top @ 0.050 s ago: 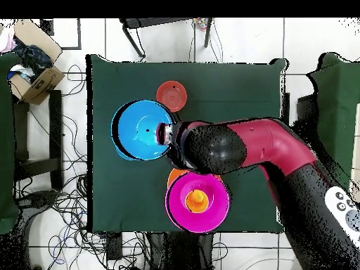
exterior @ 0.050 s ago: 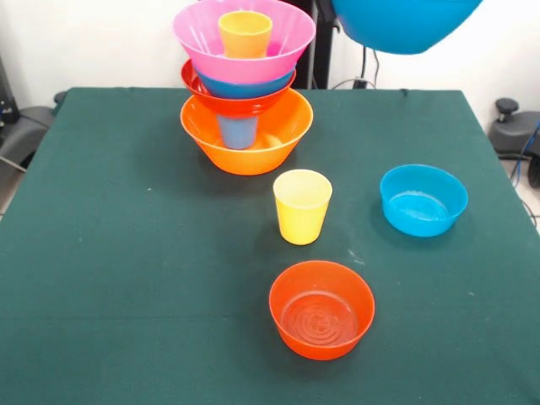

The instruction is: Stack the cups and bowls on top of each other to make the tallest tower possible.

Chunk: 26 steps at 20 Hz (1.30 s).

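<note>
Covering the table (exterior @ 0.050 s ago: 101,253), a dark green cloth is seen; cables litter the tiled floor (top @ 0.050 s ago: 239,42). Three cups (exterior @ 0.050 s ago: 302,206) and seven bowls (exterior @ 0.050 s ago: 321,309) are counted, the tower (exterior @ 0.050 s ago: 245,93) standing at the far edge. Gripper (top @ 0.050 s ago: 167,132) is closed on a blue bowl.

tower (exterior @ 0.050 s ago: 245,93) behind the lone cup (exterior @ 0.050 s ago: 302,206), bowls (exterior @ 0.050 s ago: 321,309) in front

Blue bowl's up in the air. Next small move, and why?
Probably carry the raised blue bowl sideways toward the tower. In the overhead view it hangs at the arm's end, clearly off to one side of the pink bowl with the orange cup on top. It has to be centred above them before lowering. The grip itself is closed.
</note>
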{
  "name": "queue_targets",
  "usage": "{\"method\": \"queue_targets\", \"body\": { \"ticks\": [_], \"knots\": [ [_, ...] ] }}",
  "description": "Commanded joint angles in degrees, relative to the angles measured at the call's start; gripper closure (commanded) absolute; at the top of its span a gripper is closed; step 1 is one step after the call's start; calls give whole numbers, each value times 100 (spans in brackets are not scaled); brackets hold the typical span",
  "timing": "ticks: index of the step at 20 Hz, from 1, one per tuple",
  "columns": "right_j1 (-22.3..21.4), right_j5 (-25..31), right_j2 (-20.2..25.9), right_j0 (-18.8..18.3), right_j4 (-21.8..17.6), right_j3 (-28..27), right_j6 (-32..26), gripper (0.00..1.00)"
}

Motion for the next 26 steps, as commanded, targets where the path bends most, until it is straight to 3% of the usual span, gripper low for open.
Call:
{"method": "queue_targets", "body": {
  "ticks": [1, 12, 26],
  "knots": [
    [456, 616, 611, -150, -405, 326, -1926, 100],
    [610, 1109, 1143, -804, -505, 409, -2305, 100],
    [1104, 1371, 1219, -1421, -1085, 402, -2928, 100]
  ]
}}
